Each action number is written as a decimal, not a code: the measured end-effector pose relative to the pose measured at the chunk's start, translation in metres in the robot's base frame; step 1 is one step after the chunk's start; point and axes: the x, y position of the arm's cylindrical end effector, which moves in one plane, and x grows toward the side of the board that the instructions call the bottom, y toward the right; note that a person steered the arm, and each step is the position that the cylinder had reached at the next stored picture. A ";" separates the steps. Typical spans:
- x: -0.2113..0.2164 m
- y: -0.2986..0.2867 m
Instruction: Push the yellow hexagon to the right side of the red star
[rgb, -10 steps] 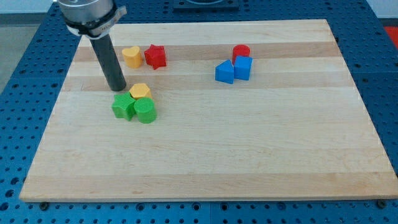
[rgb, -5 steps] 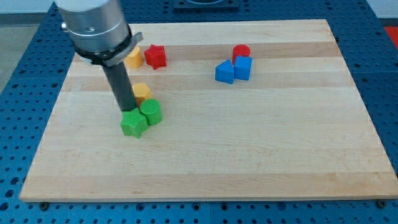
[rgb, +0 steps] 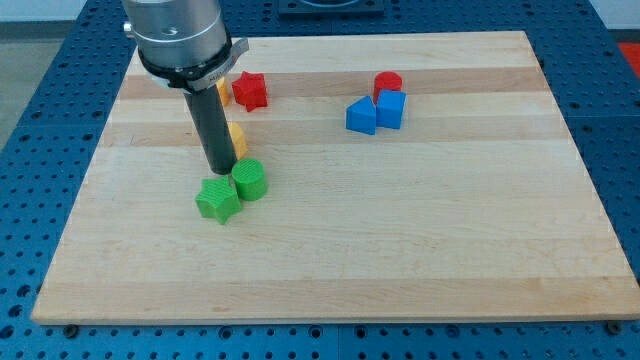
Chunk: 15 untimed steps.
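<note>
While the rod stands nearly upright in the frame's upper left, my tip (rgb: 221, 171) rests on the counter (rgb: 420, 230), just above the green star (rgb: 217, 199) and beside the green cylinder (rgb: 249, 179). No hand shows, only this rod. Behind it, the yellow hexagon (rgb: 237, 136) peeks out as a sliver, well below the red star (rgb: 250, 90).

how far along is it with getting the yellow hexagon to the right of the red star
Nothing looks done. The yellow hexagon sits below the red star, mostly hidden behind the rod. My tip rests against its lower left, just above the green blocks. The whole push up and around to the star's right side remains.
</note>
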 end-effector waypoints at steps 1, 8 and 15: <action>-0.003 0.000; -0.023 -0.011; -0.043 -0.009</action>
